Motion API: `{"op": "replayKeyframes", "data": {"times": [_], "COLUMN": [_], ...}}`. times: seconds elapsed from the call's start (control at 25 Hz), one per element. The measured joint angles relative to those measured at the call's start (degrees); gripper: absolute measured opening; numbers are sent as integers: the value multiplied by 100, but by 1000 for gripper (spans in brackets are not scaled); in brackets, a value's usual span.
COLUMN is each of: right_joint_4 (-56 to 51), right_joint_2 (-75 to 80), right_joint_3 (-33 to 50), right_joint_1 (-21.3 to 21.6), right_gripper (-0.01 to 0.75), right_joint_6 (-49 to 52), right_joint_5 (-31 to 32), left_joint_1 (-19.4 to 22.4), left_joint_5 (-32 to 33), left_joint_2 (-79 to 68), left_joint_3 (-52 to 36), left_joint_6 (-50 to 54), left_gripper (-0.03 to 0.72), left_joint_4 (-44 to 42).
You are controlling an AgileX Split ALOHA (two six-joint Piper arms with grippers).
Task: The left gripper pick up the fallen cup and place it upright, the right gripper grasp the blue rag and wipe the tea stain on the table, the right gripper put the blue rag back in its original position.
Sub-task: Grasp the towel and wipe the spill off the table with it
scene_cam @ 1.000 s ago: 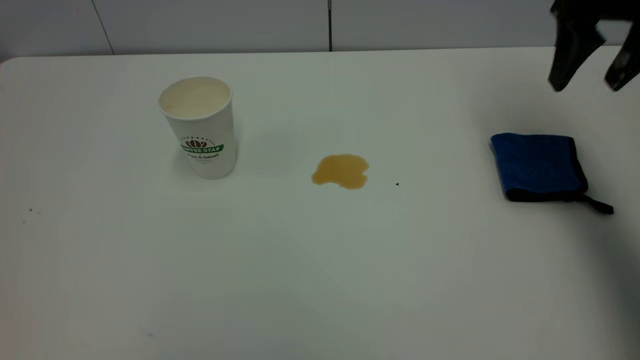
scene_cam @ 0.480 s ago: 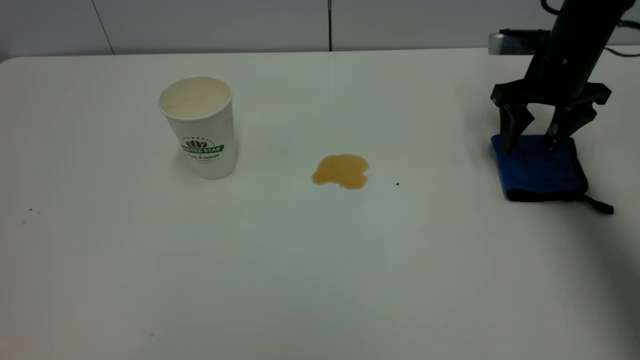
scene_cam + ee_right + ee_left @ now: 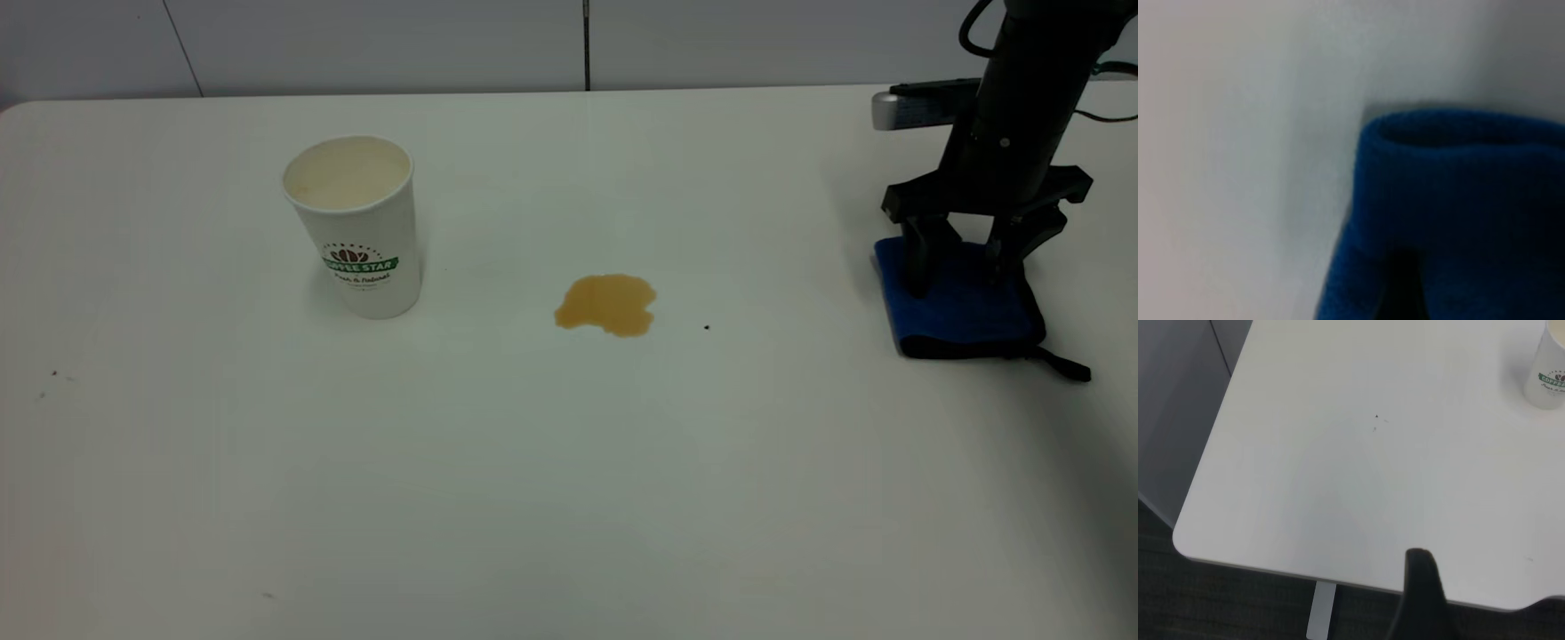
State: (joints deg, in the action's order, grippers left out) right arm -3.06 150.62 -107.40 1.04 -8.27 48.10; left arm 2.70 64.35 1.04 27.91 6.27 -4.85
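I have the right gripper (image 3: 965, 271) spread open, fingertips pressed onto the blue rag (image 3: 965, 307) near the table's (image 3: 569, 462) three o'clock edge. The tea stain (image 3: 607, 304) sits centrally, with open tabletop between it and the upright cup (image 3: 356, 227) at nine o'clock.

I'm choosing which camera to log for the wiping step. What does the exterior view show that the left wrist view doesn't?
Only the exterior view shows the amber-brown tea stain, the folded royal-blue rag and the right gripper, fingers spread and down on the rag.

Only the left wrist view shows the table's rounded corner with dark floor beyond, and one black finger.

Both show the upright white paper cup on the white table.
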Motion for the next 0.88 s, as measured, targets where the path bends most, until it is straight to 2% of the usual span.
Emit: {"op": "replayKeyframes", "data": {"times": [0.12,0.24,0.32,0.44,0.48,0.56,0.68,0.88], "right_joint_4": [-2,-12,-102,-275,-331,-406,-570,-853], "right_joint_2": [11,17,17,17,17,17,-2,-281], "right_joint_3": [-7,-11,-11,-11,-11,-11,-11,-36], "right_joint_1": [0,0,5,5,5,0,-77,-578], "right_gripper": [638,542,409,153,93,59,57,55], "right_joint_6": [0,0,0,0,0,-18,-85,-260], "right_joint_5": [-6,-12,-18,-21,-21,-16,-21,-12], "left_joint_1": [0,0,0,0,0,0,0,0], "left_joint_5": [0,0,0,0,0,0,0,0], "left_joint_2": [0,0,0,0,0,0,0,0], "left_joint_3": [0,0,0,0,0,0,0,0], "left_joint_6": [0,0,0,0,0,0,0,0], "left_gripper": [577,577,577,577,577,577,577,577], "left_joint_4": [0,0,0,0,0,0,0,0]}}
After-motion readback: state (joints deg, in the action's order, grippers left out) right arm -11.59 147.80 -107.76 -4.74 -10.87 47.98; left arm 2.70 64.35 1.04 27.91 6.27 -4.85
